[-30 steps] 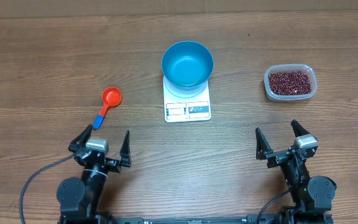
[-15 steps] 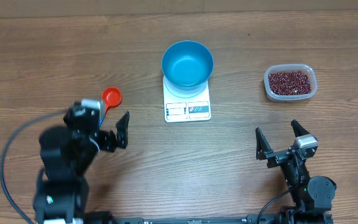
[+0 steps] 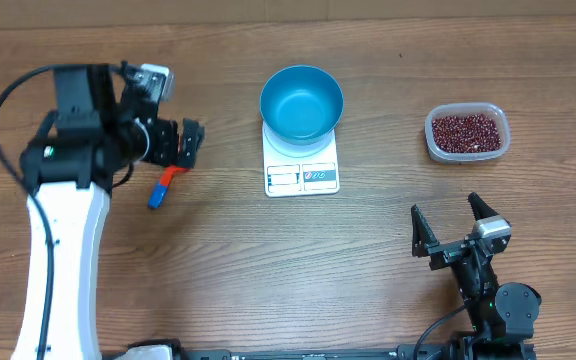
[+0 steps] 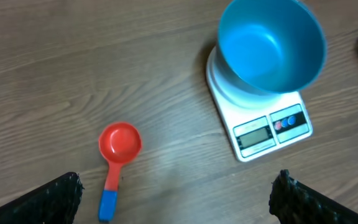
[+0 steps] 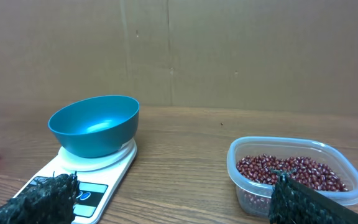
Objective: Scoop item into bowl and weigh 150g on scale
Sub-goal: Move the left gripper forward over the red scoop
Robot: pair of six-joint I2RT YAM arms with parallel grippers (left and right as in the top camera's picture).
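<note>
Overhead, scoop [image 3: 162,188] partly beneath left claw [image 3: 186,147]

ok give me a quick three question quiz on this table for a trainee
1. True or false: the blue bowl sits on the scale.
2. Where are the beans? A in the bowl, B in the clear tub, C on the scale.
3. Fill in: the scoop has a red cup and a ___ handle end.

Key: 1 true; 2 B; 3 blue.
</note>
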